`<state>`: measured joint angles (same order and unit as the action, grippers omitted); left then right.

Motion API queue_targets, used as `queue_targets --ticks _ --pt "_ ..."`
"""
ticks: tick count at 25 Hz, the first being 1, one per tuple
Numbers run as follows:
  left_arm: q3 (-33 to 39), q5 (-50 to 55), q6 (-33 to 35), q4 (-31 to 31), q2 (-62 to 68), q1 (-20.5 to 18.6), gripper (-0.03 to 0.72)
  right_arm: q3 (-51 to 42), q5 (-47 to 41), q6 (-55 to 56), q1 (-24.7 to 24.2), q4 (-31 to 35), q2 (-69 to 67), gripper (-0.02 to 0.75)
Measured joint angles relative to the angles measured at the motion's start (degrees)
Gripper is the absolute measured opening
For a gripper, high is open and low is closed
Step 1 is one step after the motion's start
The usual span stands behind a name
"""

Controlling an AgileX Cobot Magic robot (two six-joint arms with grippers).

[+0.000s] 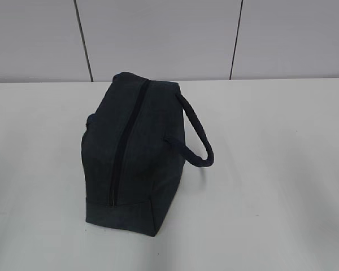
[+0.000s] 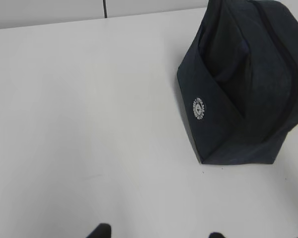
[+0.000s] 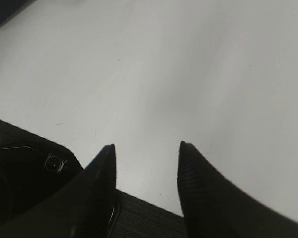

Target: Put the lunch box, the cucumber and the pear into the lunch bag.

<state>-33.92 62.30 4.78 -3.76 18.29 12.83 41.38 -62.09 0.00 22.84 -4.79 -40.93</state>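
Note:
The lunch bag [image 1: 133,152] is a boxy dark navy fabric bag standing mid-table with its zipper [image 1: 124,144] shut along the top and its loop handle [image 1: 196,135] sticking out to the right. The left wrist view shows the lunch bag [image 2: 243,89] at upper right, with a round white logo [image 2: 200,108] on its end. My left gripper [image 2: 156,234] is open, only its fingertips showing at the bottom edge, well short of the bag. My right gripper [image 3: 146,148] is open over bare table. The lunch box, cucumber and pear are out of view. Neither arm shows in the exterior view.
A white table [image 1: 282,186] stretches all round the bag. A grey panelled wall [image 1: 158,34] stands behind the table's far edge. A dark corner [image 3: 2,12] shows at the top left of the right wrist view.

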Motion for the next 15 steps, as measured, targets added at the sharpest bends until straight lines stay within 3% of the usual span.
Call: queue_targets --ticks 6,15 --pt "1.4 4.5 -0.1 3.8 -9.6 0.0 0.356 -5.4 -3.6 0.0 0.0 -1.4 15.7 0.332" --pt "2.1 4.6 -0.2 3.8 -19.1 0.0 0.351 -12.7 -4.0 0.0 0.0 -3.6 36.6 0.332"
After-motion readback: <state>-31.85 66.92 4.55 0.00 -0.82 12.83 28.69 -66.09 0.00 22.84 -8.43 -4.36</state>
